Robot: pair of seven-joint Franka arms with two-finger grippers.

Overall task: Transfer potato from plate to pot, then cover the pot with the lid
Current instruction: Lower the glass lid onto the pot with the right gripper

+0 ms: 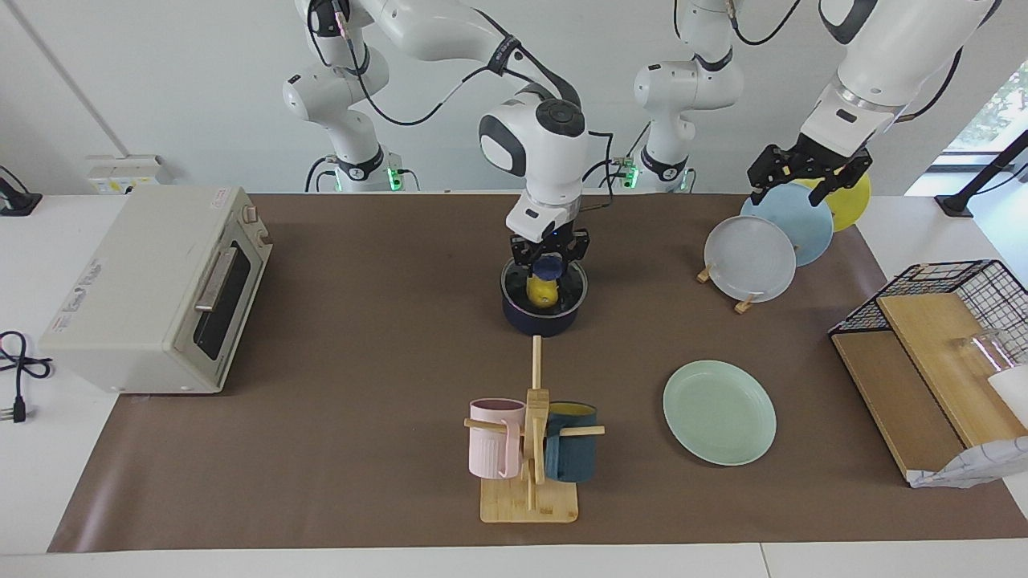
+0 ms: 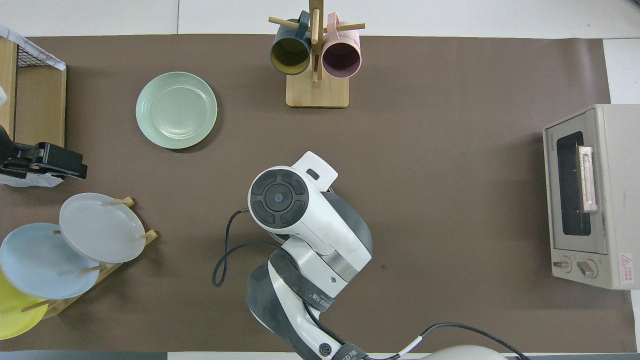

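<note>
The dark blue pot [image 1: 544, 315] stands mid-table, with the yellow potato [image 1: 542, 294] inside it. The glass lid [image 1: 572, 282] lies level on the pot's rim, and the potato shows through it. My right gripper [image 1: 548, 258] reaches straight down over the pot, its fingers around the lid's blue knob [image 1: 549, 266]. In the overhead view the right arm [image 2: 300, 220] hides the pot, lid and potato. The mint-green plate [image 1: 719, 411] lies empty farther from the robots and also shows in the overhead view [image 2: 176, 110]. My left gripper [image 1: 807, 172] waits open near the plate rack.
A toaster oven [image 1: 157, 289] stands at the right arm's end. A wooden mug tree [image 1: 532, 449] with pink and dark blue mugs stands farther out than the pot. A rack holds grey [image 1: 749, 258], light blue and yellow plates at the left arm's end, beside a wire basket [image 1: 956, 297] with boards.
</note>
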